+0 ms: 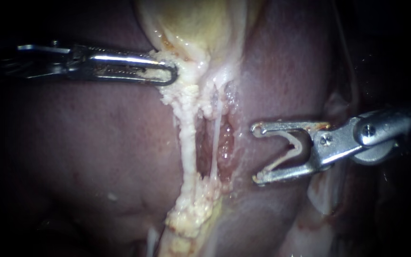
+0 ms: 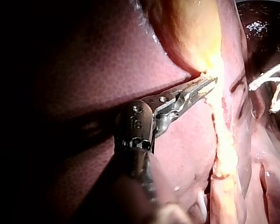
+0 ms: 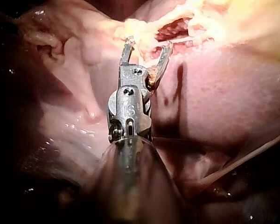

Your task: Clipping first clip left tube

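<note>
Two pale tubes run down from the gallbladder. The left tube is thick and fat-coated, the right tube thin and stringy. My left instrument comes in from the left, its jaws shut on the pale fatty tissue at the gallbladder's lower end; the left wrist view shows the same grip. My right instrument stands open to the right of both tubes, apart from them, with a V-shaped clip seated between its jaws. In the right wrist view its open jaws face the tubes.
Dark red liver lies on both sides of the tubes. A raw dissected window opens between and just right of them. A fatty lump sits where the tubes meet below. My right instrument shows beyond the tissue in the left wrist view.
</note>
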Controlling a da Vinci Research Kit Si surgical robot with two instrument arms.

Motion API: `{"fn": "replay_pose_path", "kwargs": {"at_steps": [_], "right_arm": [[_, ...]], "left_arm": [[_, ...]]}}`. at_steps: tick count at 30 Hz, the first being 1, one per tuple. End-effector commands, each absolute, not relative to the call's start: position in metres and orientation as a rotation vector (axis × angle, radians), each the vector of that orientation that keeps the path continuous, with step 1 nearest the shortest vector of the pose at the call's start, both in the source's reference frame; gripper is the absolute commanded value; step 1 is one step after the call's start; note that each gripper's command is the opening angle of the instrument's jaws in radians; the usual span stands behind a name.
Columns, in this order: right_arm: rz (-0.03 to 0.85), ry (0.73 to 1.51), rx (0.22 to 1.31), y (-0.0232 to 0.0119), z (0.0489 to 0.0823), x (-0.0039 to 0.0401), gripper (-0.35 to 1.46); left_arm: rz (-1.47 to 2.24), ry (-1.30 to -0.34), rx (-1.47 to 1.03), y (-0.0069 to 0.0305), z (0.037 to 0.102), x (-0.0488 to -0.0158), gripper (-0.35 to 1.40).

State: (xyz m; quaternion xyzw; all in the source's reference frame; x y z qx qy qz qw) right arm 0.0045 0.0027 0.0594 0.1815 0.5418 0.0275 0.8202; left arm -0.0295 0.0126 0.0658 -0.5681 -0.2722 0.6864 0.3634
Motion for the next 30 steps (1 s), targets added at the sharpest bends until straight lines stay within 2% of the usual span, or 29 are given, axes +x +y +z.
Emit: {"fn": "replay_pose_path", "kwargs": {"at_steps": [1, 8, 15, 22, 30], "right_arm": [[0.059, 1.154, 0.386, 0.0026, 0.0594, 0.0046, 0.5], [0.059, 1.154, 0.386, 0.0026, 0.0594, 0.0046, 0.5], [0.059, 1.154, 0.386, 0.0026, 0.0593, 0.0046, 0.5], [0.062, 1.149, 0.381, 0.0024, 0.0595, 0.0061, 0.5], [0.087, 1.142, 0.406, 0.0009, 0.0619, 0.0105, 0.5]], "left_arm": [[1.766, -0.702, -1.462, 0.0127, 0.0657, -0.0294, -0.35], [1.739, -0.721, -1.47, 0.0143, 0.0622, -0.0266, -0.35], [1.705, -0.682, -1.518, 0.0159, 0.0576, -0.0226, -0.35], [1.707, -0.674, -1.518, 0.0154, 0.0579, -0.023, -0.35], [1.707, -0.673, -1.517, 0.0154, 0.0579, -0.0231, -0.35]]}}
